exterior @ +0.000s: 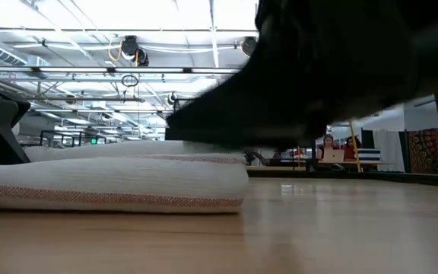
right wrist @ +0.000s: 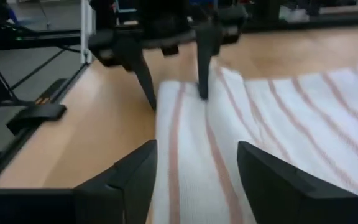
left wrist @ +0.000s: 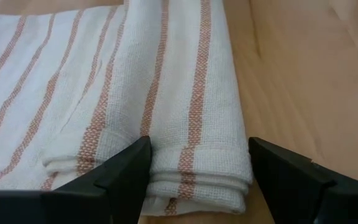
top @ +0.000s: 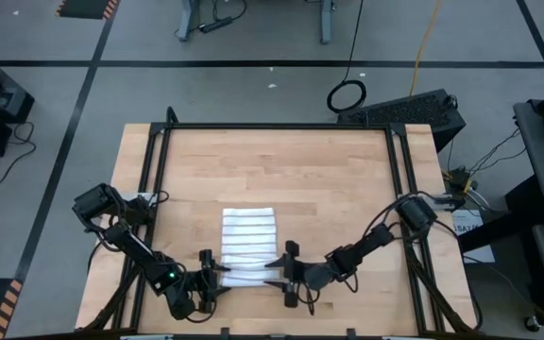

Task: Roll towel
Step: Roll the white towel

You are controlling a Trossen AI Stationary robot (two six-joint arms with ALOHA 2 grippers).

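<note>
The towel (top: 248, 236), white with narrow orange-red stripes, lies flat on the wooden table, and its near end is turned over into a thick layered roll (top: 244, 277). The roll also shows in the low view (exterior: 112, 183). My left gripper (top: 217, 274) is open at the roll's left end (left wrist: 197, 168), one finger on each side of the roll. My right gripper (top: 277, 274) is open above the roll's right end (right wrist: 197, 174). No tag shows. My left gripper comes slanting down from the table's left. One finger (right wrist: 202, 78) stands in the crease between the roll and the flat towel, and the other (right wrist: 145, 81) stands on the table beside the roll's near side. I cannot tell whether they touch the cloth. My right gripper comes level from the table's right, its fingers (right wrist: 135, 180) above the roll's right end (right wrist: 185, 155). I cannot tell whether they touch it.
Black frame rails run along the table's left (top: 149, 189) and right (top: 404, 189) sides. Bare wood (top: 281, 170) lies beyond the towel's far edge. People sit in the room behind the table (exterior: 329, 148).
</note>
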